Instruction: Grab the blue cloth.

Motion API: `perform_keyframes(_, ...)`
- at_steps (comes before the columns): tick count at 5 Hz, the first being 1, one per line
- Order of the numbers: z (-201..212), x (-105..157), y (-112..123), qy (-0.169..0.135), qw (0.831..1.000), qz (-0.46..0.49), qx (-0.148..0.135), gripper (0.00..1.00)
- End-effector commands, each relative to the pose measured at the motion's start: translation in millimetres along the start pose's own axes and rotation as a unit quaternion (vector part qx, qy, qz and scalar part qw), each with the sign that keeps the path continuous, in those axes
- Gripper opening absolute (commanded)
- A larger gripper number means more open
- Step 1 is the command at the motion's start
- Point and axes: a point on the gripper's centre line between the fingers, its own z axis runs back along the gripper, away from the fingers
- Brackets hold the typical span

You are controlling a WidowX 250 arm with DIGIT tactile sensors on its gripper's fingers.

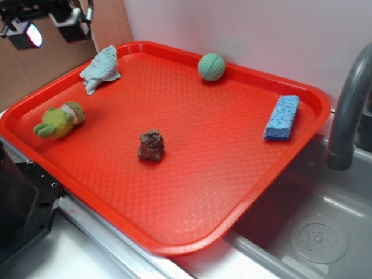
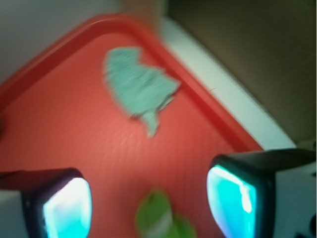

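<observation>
Pale blue cloth (image 2: 138,87) lies untouched at the tray's (image 1: 174,244) corner, the spread, empty claw (image 2: 148,201) raised above.

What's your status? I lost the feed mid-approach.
Gripper jaws open, empty, above the tray. Pale blue-green terry cloth lies untouched in the red plastic tray's far corner. Nothing on it; green plush toy sits apart.

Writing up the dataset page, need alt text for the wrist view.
Blurred view from above a red tray: the blue cloth lies crumpled near the tray's far corner, with the open gripper apart from it, its two fingers glowing cyan. A green plush toy sits between the fingers at the bottom edge.
</observation>
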Motion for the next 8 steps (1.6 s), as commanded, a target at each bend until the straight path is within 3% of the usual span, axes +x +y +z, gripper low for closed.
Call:
perform_keyframes(1, -27, 23, -13, -0.052, 0.997, 0.052, -0.009, 1.00)
perform_keyframes(2, -42, 31, -13, -0.040, 0.999, 0.025, -0.018, 1.00)
perform_keyframes(3, -59, 40, -14, 0.004, 1.000, 0.010, -0.001, 1.00)
perform_keyframes(4, -79, 50, -11, 0.029, 1.000, 0.007, 0.000, 1.00)
perform_keyframes(5, -90, 56, -11, 0.035, 0.999, 0.004, 0.015, 1.00)
perform_keyframes(6, -91, 59, -7, 0.032, 0.999, 0.013, 0.024, 0.83)
perform_keyframes(7, -90, 62, 0, 0.030, 0.999, 0.025, 0.022, 0.00)
perform_keyframes(8, -83, 62, 5, 0.021, 0.999, 0.036, 0.021, 0.00)
